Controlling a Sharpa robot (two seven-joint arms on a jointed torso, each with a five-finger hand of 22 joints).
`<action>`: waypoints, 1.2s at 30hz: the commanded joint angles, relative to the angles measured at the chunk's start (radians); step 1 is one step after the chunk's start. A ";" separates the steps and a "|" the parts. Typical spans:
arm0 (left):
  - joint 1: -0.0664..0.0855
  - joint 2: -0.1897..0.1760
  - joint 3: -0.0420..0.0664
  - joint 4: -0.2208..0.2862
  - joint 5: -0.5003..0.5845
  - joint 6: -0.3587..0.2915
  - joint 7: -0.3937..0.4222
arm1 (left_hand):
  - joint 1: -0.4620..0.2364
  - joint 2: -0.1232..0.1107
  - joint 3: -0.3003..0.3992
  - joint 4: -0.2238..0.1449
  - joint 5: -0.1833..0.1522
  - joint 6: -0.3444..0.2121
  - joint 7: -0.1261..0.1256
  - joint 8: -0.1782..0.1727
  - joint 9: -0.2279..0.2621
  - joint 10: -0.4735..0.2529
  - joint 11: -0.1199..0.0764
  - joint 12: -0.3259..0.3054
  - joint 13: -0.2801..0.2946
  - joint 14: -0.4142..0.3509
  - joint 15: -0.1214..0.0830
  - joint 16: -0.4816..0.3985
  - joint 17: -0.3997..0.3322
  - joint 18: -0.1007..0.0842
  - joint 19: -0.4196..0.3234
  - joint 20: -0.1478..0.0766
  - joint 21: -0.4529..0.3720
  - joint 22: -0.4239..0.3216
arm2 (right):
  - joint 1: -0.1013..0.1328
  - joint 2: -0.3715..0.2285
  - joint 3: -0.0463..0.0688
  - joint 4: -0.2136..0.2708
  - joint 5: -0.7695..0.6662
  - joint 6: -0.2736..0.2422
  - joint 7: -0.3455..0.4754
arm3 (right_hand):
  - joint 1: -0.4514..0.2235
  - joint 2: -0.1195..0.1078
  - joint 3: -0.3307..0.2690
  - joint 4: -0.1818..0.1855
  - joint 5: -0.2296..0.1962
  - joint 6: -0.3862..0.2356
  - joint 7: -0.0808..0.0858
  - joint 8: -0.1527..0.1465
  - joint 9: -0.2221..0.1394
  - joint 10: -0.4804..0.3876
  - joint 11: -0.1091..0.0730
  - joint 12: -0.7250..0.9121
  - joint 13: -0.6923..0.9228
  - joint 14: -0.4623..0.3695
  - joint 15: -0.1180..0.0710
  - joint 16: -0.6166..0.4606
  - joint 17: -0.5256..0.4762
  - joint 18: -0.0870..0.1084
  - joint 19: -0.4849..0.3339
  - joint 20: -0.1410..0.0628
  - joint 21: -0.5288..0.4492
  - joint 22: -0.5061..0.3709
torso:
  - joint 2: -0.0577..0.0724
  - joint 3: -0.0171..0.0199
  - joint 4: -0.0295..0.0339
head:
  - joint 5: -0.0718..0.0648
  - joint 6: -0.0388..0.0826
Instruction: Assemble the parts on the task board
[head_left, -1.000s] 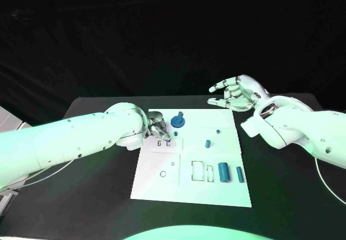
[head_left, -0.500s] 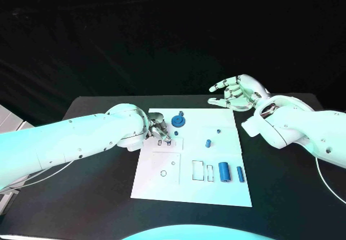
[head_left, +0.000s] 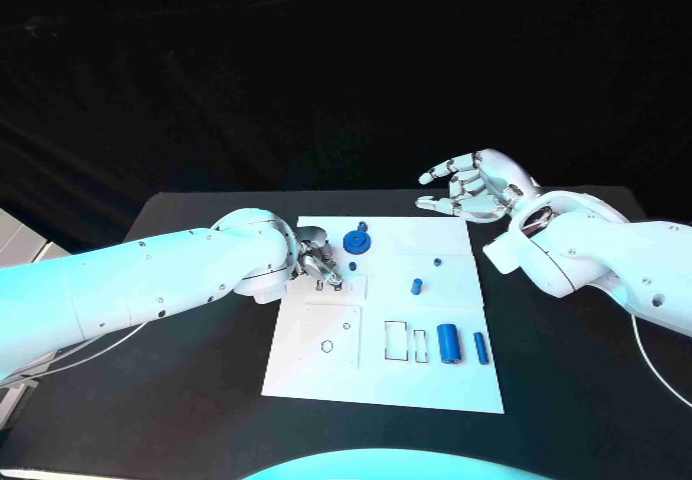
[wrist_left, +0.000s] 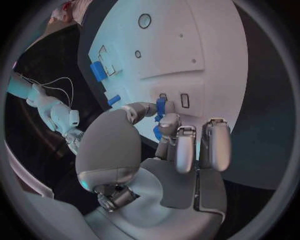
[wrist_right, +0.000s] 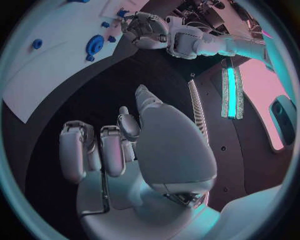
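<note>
Nearest me on the task board (head_left: 325, 385) I see two blue cylinders lying side by side, the thicker one (head_left: 449, 343) just beside the thinner one (head_left: 480, 348), next to some outlined rectangular slots. Further up the board a small blue peg (head_left: 415, 287) stands alone, with a tinier one (head_left: 436, 264) beyond it.

My left hand (head_left: 317, 262) is down on the board's left side, and from the left wrist view I can see it pinching a small blue part (wrist_left: 160, 106) between thumb and fingertip, right at a pair of small slots. The other fingers (wrist_left: 185, 150) are curled in.

Beyond that hand, a blue gear (head_left: 356, 241) sits near the board's far edge.

Farthest off, my right hand (head_left: 472, 187) hovers above the table (head_left: 188, 215) past the board's far right corner, fingers loosely curled and apart, holding nothing.
</note>
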 joint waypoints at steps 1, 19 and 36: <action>-0.002 0.000 -0.001 0.004 -0.003 0.034 -0.005 | 0.003 0.006 0.208 -0.213 0.006 0.016 -0.009 0.005 0.001 0.008 -0.001 0.003 -0.001 0.104 -0.005 0.004 0.263 -0.009 0.007 -0.002 0.006 0.053 | -0.001 0.001 0.000 0.000 -0.011 0.016 0.004 | 0.001 0.009 0.000 0.002 0.002 0.000 -0.001 0.004 0.002 0.003 -0.003 0.002 -0.001 0.056 0.002 0.000 0.102 0.015 0.022 0.004 -0.001 0.194 | 0.001 0.0002 0.0003 | -0.002 0.000; -0.006 -0.006 -0.001 0.009 -0.006 0.020 0.008 | 0.004 0.006 0.209 -0.214 0.007 0.017 -0.010 0.004 0.001 0.008 -0.002 0.000 -0.003 0.104 -0.005 0.004 0.263 -0.009 0.007 -0.002 0.006 0.053 | -0.006 0.003 0.000 -0.001 -0.001 0.020 -0.002 | 0.000 0.009 0.000 0.001 0.002 0.000 -0.001 0.005 0.002 0.004 -0.003 0.002 -0.001 0.056 0.002 0.000 0.102 0.015 0.022 0.004 -0.001 0.194 | -0.001 -0.0006 -0.0008 | 0.002 0.002; -0.006 0.005 -0.001 -0.007 0.023 0.062 -0.004 | 0.004 0.004 0.209 -0.216 0.009 0.020 -0.010 0.003 0.001 0.011 -0.002 0.001 -0.001 0.104 -0.006 0.004 0.263 -0.009 0.005 -0.003 0.005 0.052 | -0.009 0.004 0.000 -0.002 0.002 0.020 -0.004 | 0.000 0.009 0.000 0.001 0.002 -0.001 -0.001 0.005 0.002 0.004 -0.003 0.002 -0.002 0.056 0.002 0.000 0.102 0.015 0.023 0.004 0.000 0.194 | 0.001 0.0009 -0.0001 | -0.001 0.003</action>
